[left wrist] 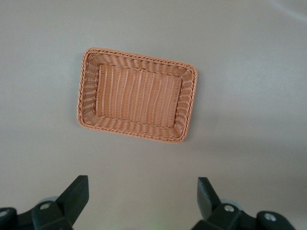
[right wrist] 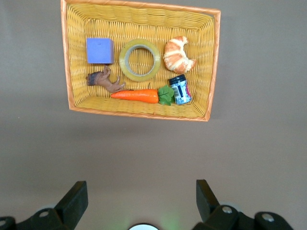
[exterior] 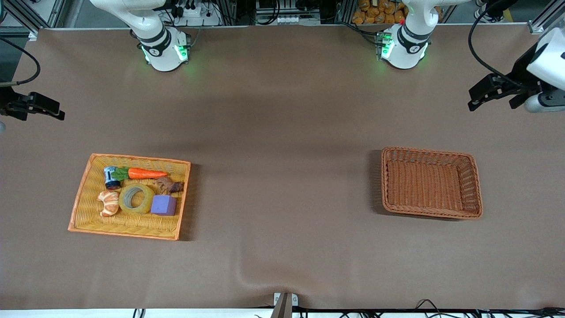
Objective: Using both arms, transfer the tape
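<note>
Tape (exterior: 136, 198) lies flat in the yellow basket (exterior: 84, 190), lower left of the front frame, hole facing straight up. It sits between the croissant (exterior: 108, 202) and the purple cube (exterior: 163, 205), close enough that both look to touch it. Carrot (exterior: 145, 173) and small can (exterior: 110, 177) lie higher in the frame, brown toy animal (exterior: 169, 185) just above the cube.

Handling guess: light, stiff ring, glossy outer face probably a bit slick. No long axis as it lies; round, so any pinch angle works. Best hold is likely one finger in the hole and one outside, pinching the wall on the side toward the carrot, where there is more free space than at the cube or croissant.

Right tool (exterior: 42, 106) hangs at the far left edge of the front frame, over bare worktop (exterior: 282, 132), jaws spread wide and holding nothing. Brown basket (exterior: 472, 176) sits right of centre, nothing in it. Left tool (exterior: 490, 95) hangs at the upper right edge, also spread and holding nothing; this arm waits.
</note>
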### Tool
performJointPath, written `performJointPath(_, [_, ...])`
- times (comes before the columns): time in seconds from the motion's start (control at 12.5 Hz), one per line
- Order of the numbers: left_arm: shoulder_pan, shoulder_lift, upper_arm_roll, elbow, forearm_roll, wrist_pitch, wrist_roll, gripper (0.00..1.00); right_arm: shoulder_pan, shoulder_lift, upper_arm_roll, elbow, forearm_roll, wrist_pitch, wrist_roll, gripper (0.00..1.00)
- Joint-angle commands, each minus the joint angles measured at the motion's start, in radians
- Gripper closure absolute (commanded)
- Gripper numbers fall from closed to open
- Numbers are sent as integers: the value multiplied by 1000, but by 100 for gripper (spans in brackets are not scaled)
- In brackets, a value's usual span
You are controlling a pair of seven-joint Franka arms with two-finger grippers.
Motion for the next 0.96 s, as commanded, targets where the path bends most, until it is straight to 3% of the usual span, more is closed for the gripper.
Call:
performJointPath(0.0, [4, 3, -2, 22, 20, -25, 13, 0, 3, -26, 20, -15, -18, -11, 40, 0])
performJointPath(0.88, [4, 25, -2, 7, 56, -25, 19, 0, 7, -6, 21, -25, -11, 26, 40, 0])
